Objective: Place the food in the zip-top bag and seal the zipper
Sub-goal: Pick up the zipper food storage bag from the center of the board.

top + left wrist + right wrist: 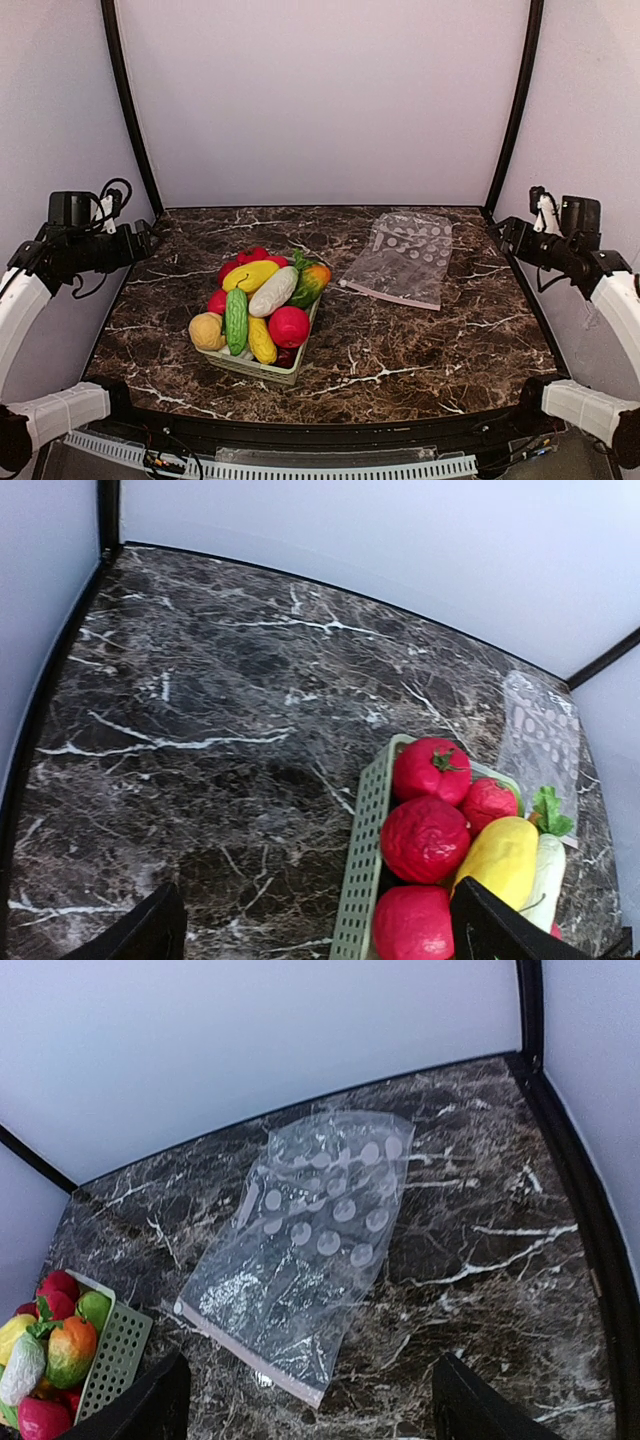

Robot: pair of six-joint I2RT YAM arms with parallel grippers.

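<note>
Seen from above with the arm bases at 6 o'clock, the pale green slatted basket [262, 371] stood nearest, at about 8 o'clock from the middle of the dark marbled surface [400, 350]. All the food [262, 300] was heaped inside it. Along its near side lay a tan piece [206, 331], a green cucumber [236, 320], a small yellow piece [261, 340] and a red apple [289, 326]. Behind them lay a white piece [273, 291] and a larger yellow one [250, 275], with an orange-and-green fruit [313, 282] at the basket's 1 o'clock corner and red pieces [250, 257] at the far end. The zip-top bag [402, 260] lay flat and apart from the basket, at 2 o'clock from it, with nothing inside. Its zipper [390, 294] ran along the bag's near edge, and what seemed to be the white slider tab [178, 1307] sat at the end toward the basket. The left hand [312, 920] hung raised at the 9 o'clock edge of the surface, its jaws spread wide and gripping nothing, looking down on the basket's far end. The right hand [308, 1390] hung raised at the 3 o'clock edge, likewise spread wide and without a load, the bag's pink strip in its view.
</note>
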